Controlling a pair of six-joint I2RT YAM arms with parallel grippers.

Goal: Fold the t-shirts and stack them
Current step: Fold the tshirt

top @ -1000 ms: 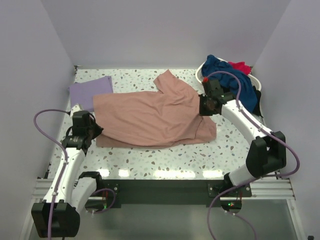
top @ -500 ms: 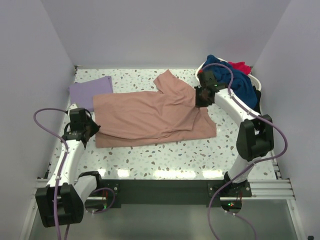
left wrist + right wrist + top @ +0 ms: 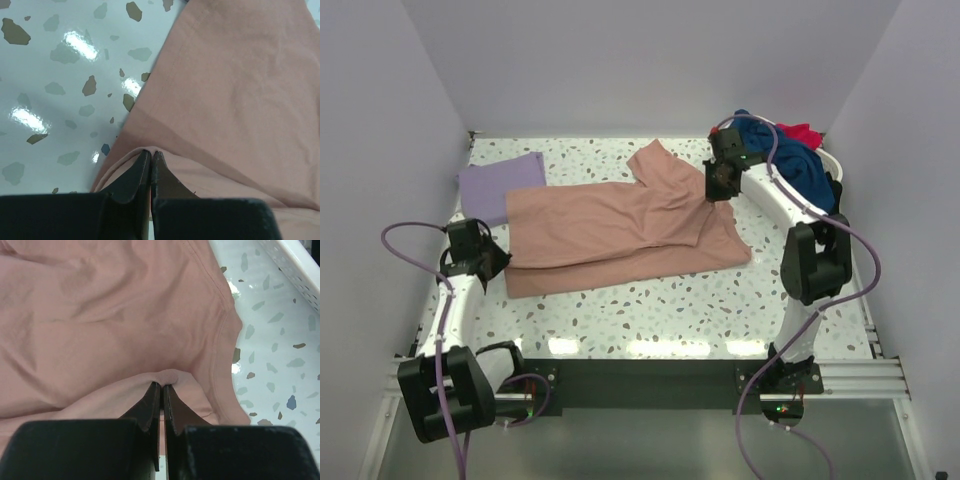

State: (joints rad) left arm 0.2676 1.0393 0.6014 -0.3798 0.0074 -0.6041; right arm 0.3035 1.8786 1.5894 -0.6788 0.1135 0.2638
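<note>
The bench carries the pink shirt partly folded, its near side lifted and turned back over it. Its long axis runs left to right, with the hem at the left, the neckline at the right and one sleeve pointing at the far wall. Compared with a second ago, the right claw sits farther back (nearer the basket) and the left claw farther left. Only the wrist views show each claw pressed together on a pinched fold of pink cloth. The lavender shirt lies far left, its corner under the pink.
</note>
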